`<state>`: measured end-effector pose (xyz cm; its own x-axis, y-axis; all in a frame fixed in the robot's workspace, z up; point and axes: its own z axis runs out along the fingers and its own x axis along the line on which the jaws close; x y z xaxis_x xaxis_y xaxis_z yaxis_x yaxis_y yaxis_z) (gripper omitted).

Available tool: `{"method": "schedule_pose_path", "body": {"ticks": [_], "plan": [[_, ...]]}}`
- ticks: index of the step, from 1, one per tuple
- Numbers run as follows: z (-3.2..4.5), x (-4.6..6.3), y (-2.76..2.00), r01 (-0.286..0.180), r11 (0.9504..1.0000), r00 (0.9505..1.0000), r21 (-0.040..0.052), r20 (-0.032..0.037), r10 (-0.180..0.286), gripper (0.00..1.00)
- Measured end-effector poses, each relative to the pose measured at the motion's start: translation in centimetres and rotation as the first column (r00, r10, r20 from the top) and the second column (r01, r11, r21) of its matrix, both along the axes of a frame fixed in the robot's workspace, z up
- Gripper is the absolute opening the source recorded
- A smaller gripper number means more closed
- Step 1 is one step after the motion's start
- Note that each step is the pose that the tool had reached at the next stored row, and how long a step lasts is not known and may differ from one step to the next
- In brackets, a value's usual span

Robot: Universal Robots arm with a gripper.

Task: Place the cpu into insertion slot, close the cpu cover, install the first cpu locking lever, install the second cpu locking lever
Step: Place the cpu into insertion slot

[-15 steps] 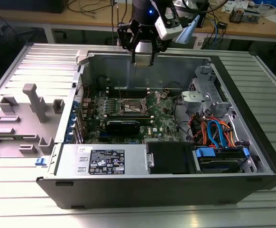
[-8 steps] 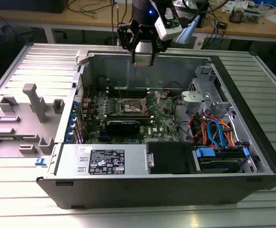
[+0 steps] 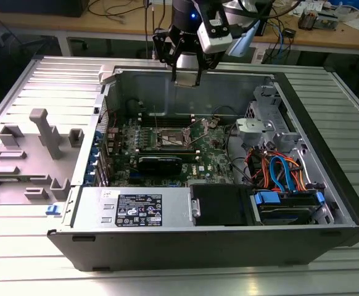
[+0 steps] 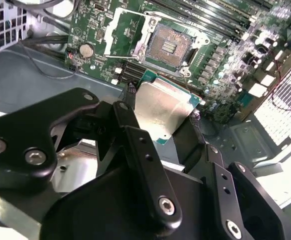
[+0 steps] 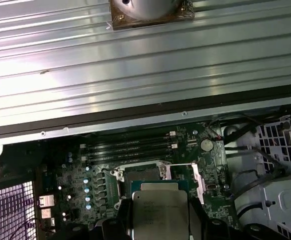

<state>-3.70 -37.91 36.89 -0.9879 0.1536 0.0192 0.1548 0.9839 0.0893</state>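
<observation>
My gripper (image 3: 187, 79) hangs over the back wall of the open computer case, above the green circuit board (image 3: 216, 151). In both wrist views it is shut on the cpu (image 4: 161, 114) (image 5: 159, 212), a flat grey metallic square held by its edges between the two black fingers (image 4: 130, 107). The insertion slot (image 4: 171, 46) (image 5: 144, 176) lies open below and apart from the chip, its contact field showing. The cpu cover (image 4: 116, 31) (image 5: 197, 176), a silvery frame, is swung up and off to the side of the slot. From the exterior view the slot (image 3: 170, 139) sits mid-board.
Long memory slots (image 5: 128, 147) run beside the socket. A black card (image 3: 161, 163), a power supply (image 3: 139, 209) and a drive cage with coloured cables (image 3: 278, 176) fill the case. A grey fixture tray (image 3: 31, 154) lies on the exterior view's left.
</observation>
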Motion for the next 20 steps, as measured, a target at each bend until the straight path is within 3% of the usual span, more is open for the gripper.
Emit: {"method": "schedule_pose_path", "body": {"ticks": [6,11,16,20], "plan": [[-0.05,0.0,0.0,0.05,0.9987,0.9987,0.0001,0.0001,-0.05,0.55],[-0.08,0.0,0.0,0.103,0.9947,0.9947,0.0,0.0,-0.103,0.55],[-0.2,0.0,0.0,0.208,0.978,0.978,-0.0003,0.0001,-0.208,0.55],[-0.21,0.0,0.0,0.24,0.9709,0.9709,-0.0003,0.0001,-0.24,0.55]]}}
